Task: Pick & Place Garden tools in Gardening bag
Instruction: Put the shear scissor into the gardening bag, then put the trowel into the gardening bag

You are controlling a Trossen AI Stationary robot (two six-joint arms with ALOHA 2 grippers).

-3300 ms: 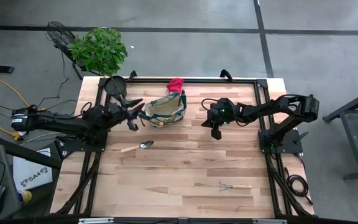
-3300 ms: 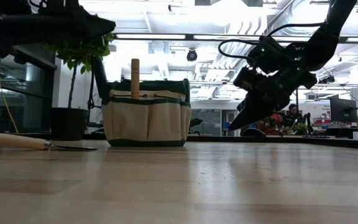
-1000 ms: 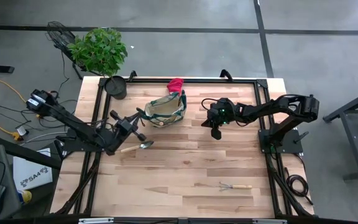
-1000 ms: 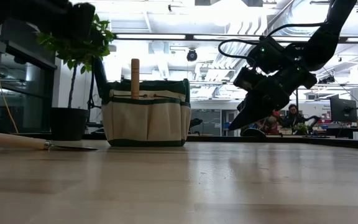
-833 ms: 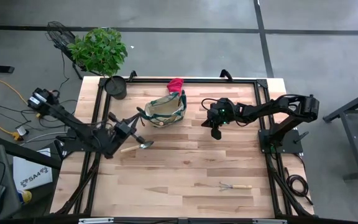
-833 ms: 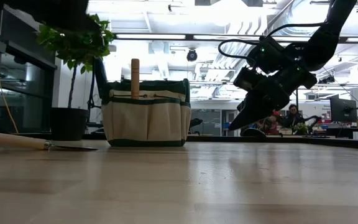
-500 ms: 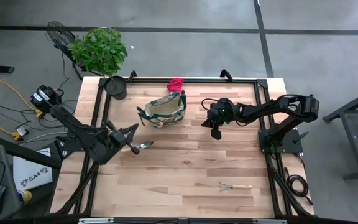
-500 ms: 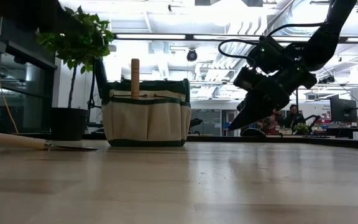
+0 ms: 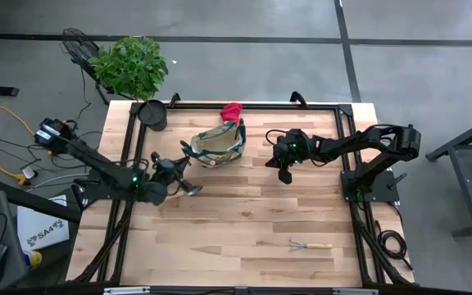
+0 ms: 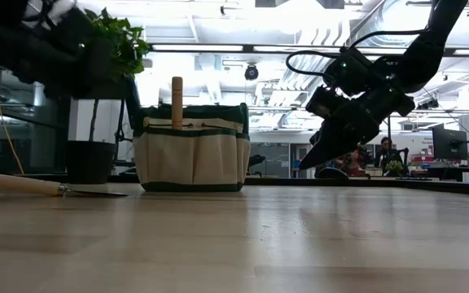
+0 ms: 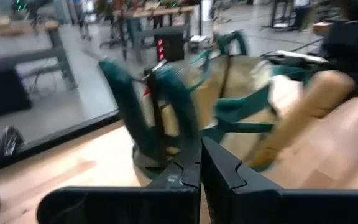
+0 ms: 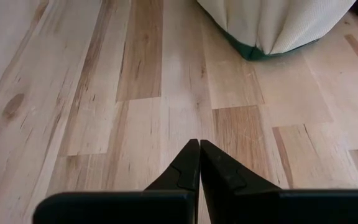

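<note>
Both grippers — left (image 9: 188, 185) above the trowel (image 10: 47, 188), right (image 9: 284, 174) beside the bag (image 9: 213, 145) — jaws closed, empty.

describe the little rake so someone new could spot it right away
Start at the gardening bag near the table's far edge, then go to the opposite, near edge on the right arm's side. The mini rake lies there alone, wooden handle and thin metal prongs, far from both grippers.

A leafy potted plant (image 9: 132, 67) stands at the wooden table's (image 9: 244, 221) corner.
</note>
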